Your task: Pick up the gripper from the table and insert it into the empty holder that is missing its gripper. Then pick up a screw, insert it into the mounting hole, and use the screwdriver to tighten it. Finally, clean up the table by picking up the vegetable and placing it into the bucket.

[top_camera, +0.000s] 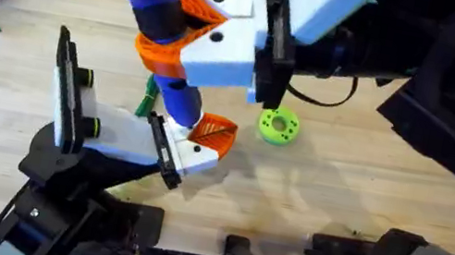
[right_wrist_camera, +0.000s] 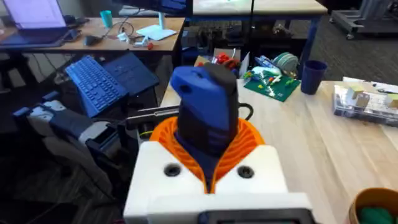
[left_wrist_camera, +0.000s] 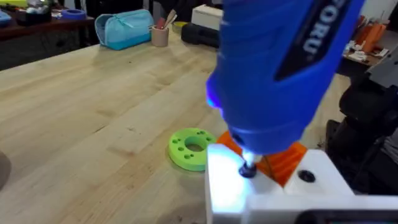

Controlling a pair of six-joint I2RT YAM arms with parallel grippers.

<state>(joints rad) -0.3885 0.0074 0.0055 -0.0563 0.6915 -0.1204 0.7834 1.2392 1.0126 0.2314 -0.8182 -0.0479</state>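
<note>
Screwdriver (top_camera: pixel 159 12) gripped by right pincer (top_camera: pixel 215 41), bit on holder (top_camera: pixel 194 155); left pincer closed.

Light wooden butcher-block table (top_camera: pixel 367 190) with plank grain. Beyond its far edge, dark carpeted floor (right_wrist_camera: pixel 367 56). Cluttered desk (right_wrist_camera: pixel 93 37) behind, bearing an open laptop (right_wrist_camera: pixel 37 22). Blue pouch (left_wrist_camera: pixel 124 28) and small cup (left_wrist_camera: pixel 160 34) near a table edge.

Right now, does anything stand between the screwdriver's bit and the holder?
Nothing visible does. The screwdriver has its bit down on the holder. The green ring lies on the table beside the holder, apart from it.
</note>
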